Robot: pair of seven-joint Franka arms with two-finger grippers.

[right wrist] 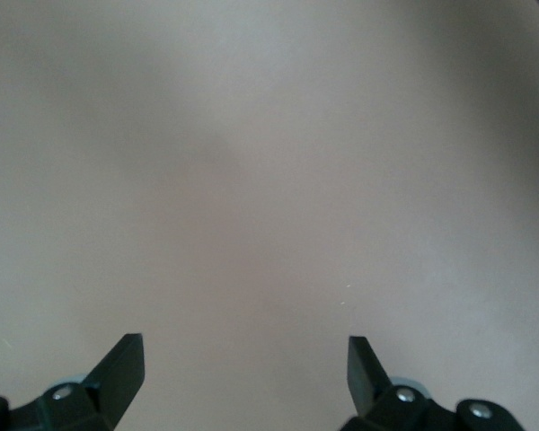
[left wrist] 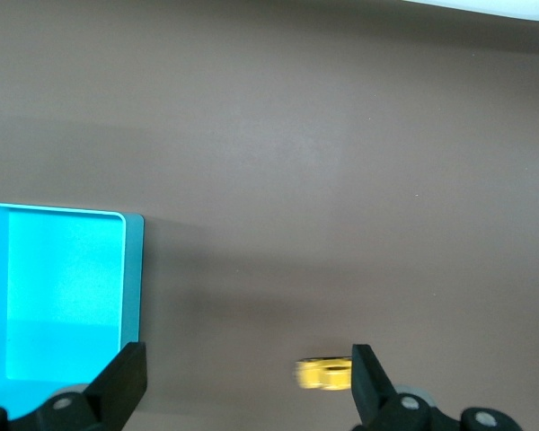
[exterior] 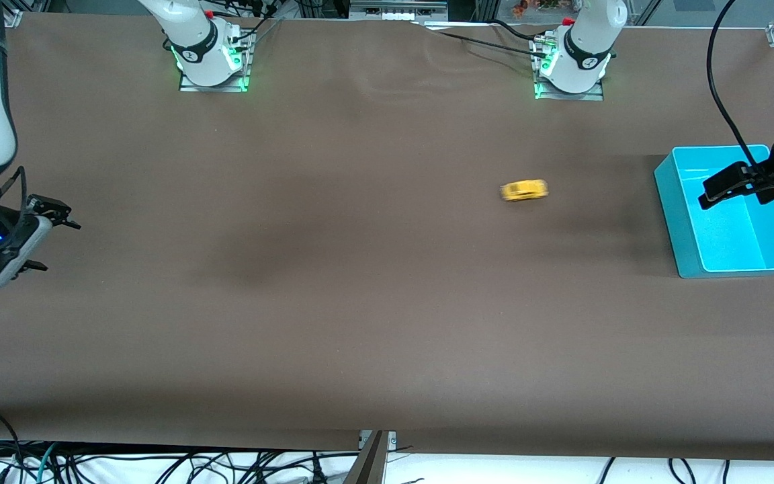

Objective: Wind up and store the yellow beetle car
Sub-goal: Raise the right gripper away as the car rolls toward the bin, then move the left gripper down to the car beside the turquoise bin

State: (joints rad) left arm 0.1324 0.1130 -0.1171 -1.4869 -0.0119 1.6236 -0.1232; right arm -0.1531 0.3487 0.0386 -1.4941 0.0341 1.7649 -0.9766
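The yellow beetle car [exterior: 525,191] lies lengthwise at nine o'clock from the left gripper [exterior: 729,187], the nearer; both jaws gape empty, the right gripper [exterior: 51,242] moving.

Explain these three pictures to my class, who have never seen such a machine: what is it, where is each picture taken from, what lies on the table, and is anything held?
Two white robot arms stand at a brown table. The wide picture looks down from a high camera facing them; the other two come from cameras on each arm's wrist. On the table lies a small yellow beetle car, blurred in the picture, and a turquoise bin at the left arm's end. The left hand hangs open over the bin, empty. The right hand is open at the right arm's end of the table, over bare cloth, also empty. Nothing is held.
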